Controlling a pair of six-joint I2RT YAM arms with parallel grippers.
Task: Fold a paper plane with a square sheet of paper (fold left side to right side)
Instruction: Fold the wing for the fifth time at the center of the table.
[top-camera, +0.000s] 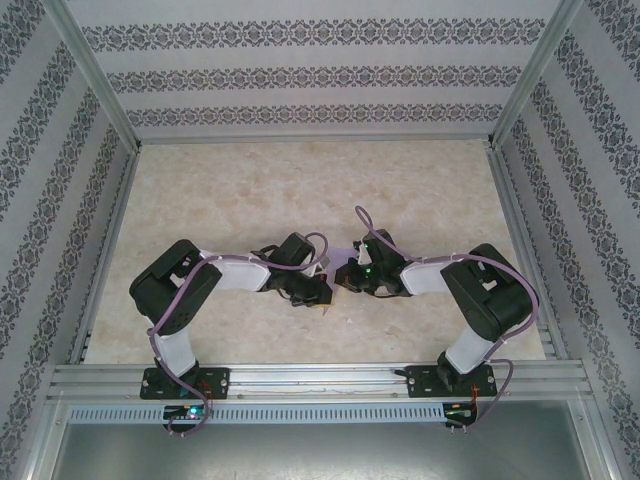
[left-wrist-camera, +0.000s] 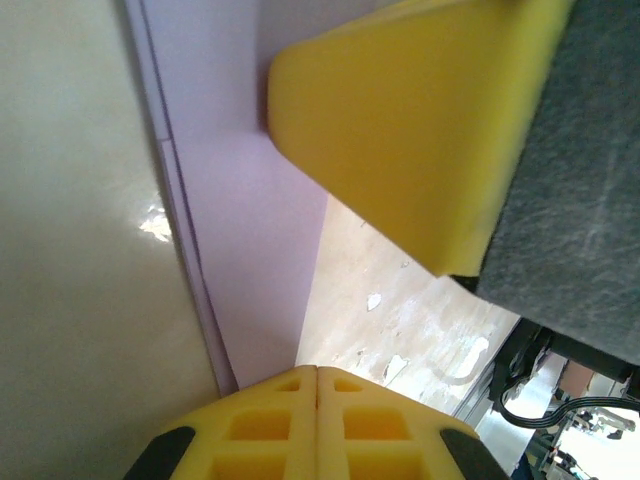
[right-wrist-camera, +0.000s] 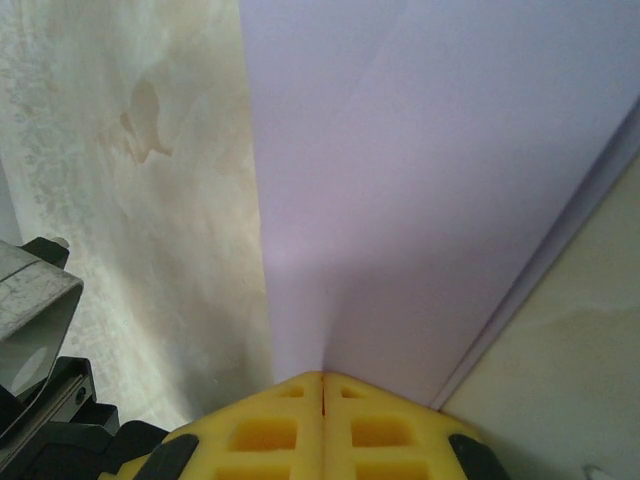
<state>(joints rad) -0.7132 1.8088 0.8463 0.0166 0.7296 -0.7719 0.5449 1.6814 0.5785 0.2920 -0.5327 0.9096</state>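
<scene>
**Left fingers** (left-wrist-camera: 282, 396) are pressed together, tips at the near end of the folded lilac paper (left-wrist-camera: 250, 220). Whether they nip a layer or merely bear down on it cannot be told. **Right fingers** (right-wrist-camera: 285, 400) are likewise pressed together, tips against the paper. In the left wrist view one of them touches the strip farther along. The paper appears to lie as a narrow strip on the desk (left-wrist-camera: 400, 330), with layered edges along one flank. Its long axis runs straight away from each pair of fingers. In the overhead view the left arm (top-camera: 175, 290) and right arm (top-camera: 490, 290) meet at mid-desk, the left a little nearer the front. Any coming fold or crease would probably follow this axis.
</scene>
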